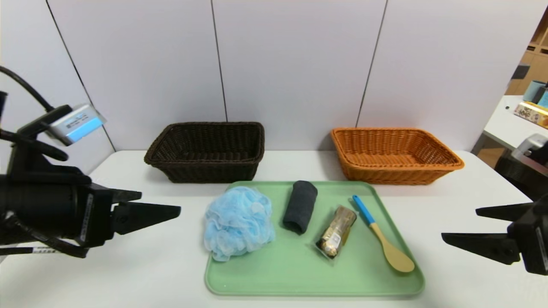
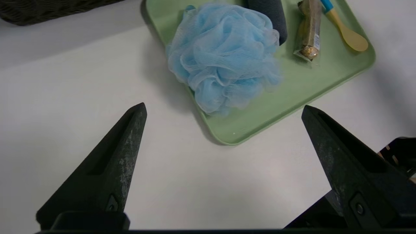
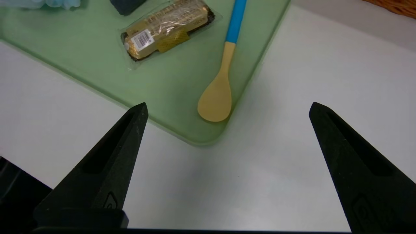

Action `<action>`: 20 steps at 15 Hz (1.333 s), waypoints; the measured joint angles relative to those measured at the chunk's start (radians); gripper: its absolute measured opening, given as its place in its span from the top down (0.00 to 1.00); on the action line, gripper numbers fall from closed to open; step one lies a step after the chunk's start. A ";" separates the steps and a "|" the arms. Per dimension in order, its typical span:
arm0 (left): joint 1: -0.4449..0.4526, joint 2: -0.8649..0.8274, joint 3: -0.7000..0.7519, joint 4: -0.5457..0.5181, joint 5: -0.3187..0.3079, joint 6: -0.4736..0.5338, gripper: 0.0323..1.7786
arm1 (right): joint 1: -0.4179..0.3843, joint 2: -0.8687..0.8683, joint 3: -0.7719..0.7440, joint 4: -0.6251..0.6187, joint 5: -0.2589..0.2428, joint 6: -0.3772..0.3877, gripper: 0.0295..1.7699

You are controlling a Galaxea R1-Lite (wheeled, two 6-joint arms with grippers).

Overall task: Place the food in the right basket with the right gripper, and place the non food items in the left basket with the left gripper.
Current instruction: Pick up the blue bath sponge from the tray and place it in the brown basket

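Head view: left gripper [image 1: 160,204], wide open and empty, moves left of the pouf [image 1: 239,222]; best squeeze its middle, deep, then lift straight up!

barcode on the wrapped snack's white label [image 3: 142,39], its other print too small to read

On the table [image 1: 141,273] before me lies a tray [image 1: 308,278]. On it, left to right: bath pouf [image 1: 239,222], overlapping the tray's left edge; rolled cloth [image 1: 300,206], toward the back; snack packet [image 1: 336,233]; and spoon [image 1: 385,239], along the right side, bowl nearest me. Behind the tray I see two baskets on the table: left basket [image 1: 209,169], behind the pouf; right basket [image 1: 396,171], behind the spoon.
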 joint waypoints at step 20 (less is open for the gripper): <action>-0.293 0.450 -0.208 -0.066 0.373 -0.237 0.05 | 0.051 0.055 -0.025 0.002 -0.003 0.073 0.03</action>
